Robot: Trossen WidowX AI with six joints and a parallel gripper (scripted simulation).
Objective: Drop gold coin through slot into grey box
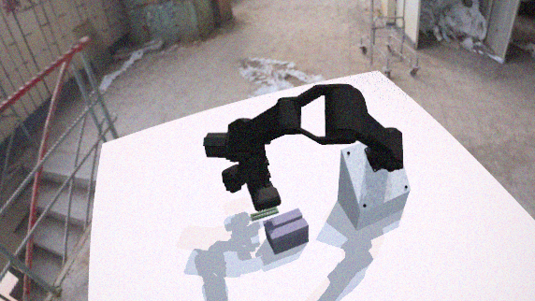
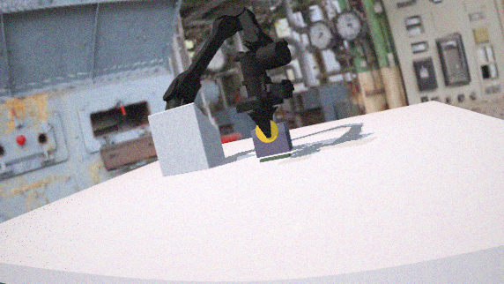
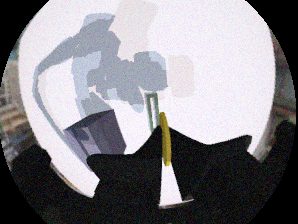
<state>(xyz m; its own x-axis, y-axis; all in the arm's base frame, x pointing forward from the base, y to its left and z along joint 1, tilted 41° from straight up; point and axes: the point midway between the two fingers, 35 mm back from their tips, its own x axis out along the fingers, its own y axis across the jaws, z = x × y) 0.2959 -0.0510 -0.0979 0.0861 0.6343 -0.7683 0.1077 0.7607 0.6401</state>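
Tool [image 2: 266,130] pinched on upright gold coin [image 2: 273,133], lifted clear above dark-green holder [image 1: 264,213]. Grey slotted box [image 1: 286,230] just beside, resting on white tabletop [image 1: 421,234].

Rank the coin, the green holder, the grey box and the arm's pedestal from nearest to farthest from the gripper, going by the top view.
1. Gold coin: clamped in the gripper, hidden by it from above.
2. Green holder: just under the fingertips.
3. Grey box: beside the holder, toward the pedestal.
4. Pedestal: farthest, beyond the box.
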